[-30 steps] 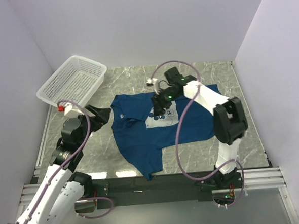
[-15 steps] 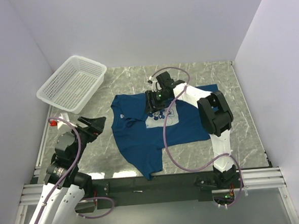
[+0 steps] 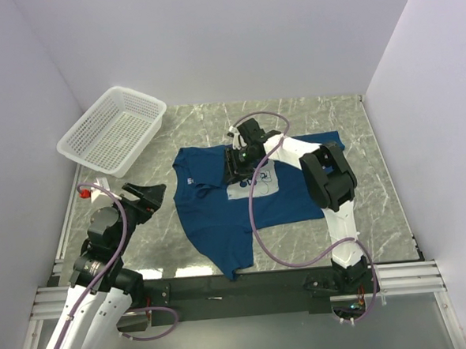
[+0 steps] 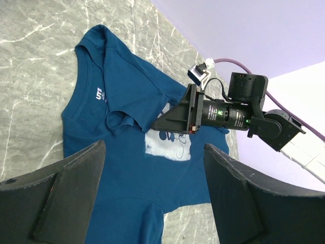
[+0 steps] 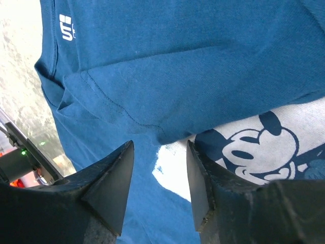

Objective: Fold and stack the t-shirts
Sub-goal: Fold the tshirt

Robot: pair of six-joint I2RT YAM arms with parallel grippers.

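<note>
White neck logo on t-shirt: illegible.

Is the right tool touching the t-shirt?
Cannot tell. In the right wrist view the right tool, open, frames a folded edge of the t-shirt, but neither contact nor a gap shows plainly.

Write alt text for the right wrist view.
The right gripper, fingers open, frames a folded edge of the dark blue t-shirt, beside its pale cartoon mouse print. Grey marble table shows at the upper left.
</note>
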